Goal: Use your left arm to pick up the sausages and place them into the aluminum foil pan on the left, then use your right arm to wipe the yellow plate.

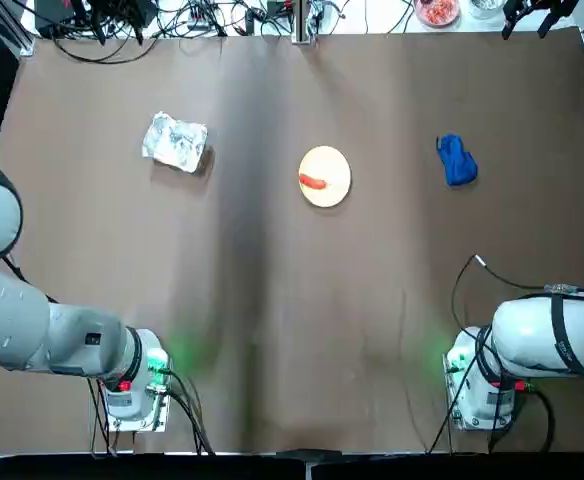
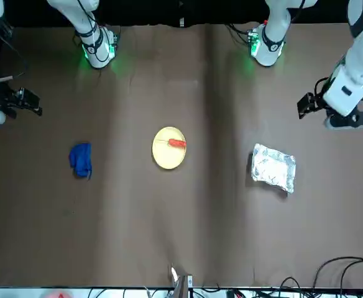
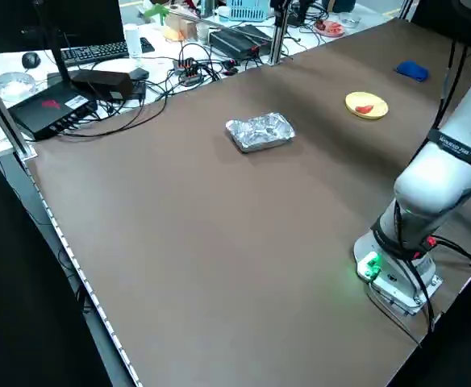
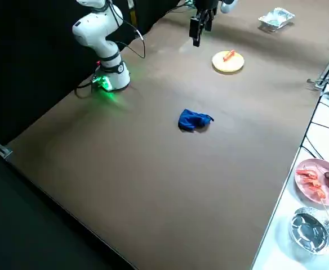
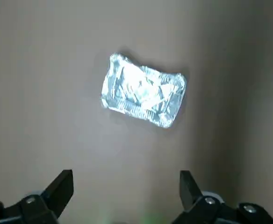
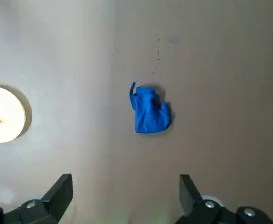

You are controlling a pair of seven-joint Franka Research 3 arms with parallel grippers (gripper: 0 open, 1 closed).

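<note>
A small red-orange sausage (image 1: 313, 182) lies on the round yellow plate (image 1: 330, 167) near the table's middle; both also show in the front view, sausage (image 2: 176, 143) on plate (image 2: 167, 156). The crinkled aluminum foil pan (image 1: 176, 142) sits to the left of the plate with nothing in it. My left gripper (image 5: 126, 186) hangs open high above the table, with the foil pan (image 5: 143, 91) ahead of it. My right gripper (image 6: 126, 189) is also open and raised, looking down on a blue cloth (image 6: 149, 110) and the plate's edge (image 6: 8, 112).
The blue cloth (image 1: 457, 160) lies crumpled to the right of the plate. Both arm bases (image 1: 132, 385) (image 1: 482, 385) stand at the near edge with green lights. Cables, a pink dish of food (image 4: 318, 181) and electronics sit beyond the far edge.
</note>
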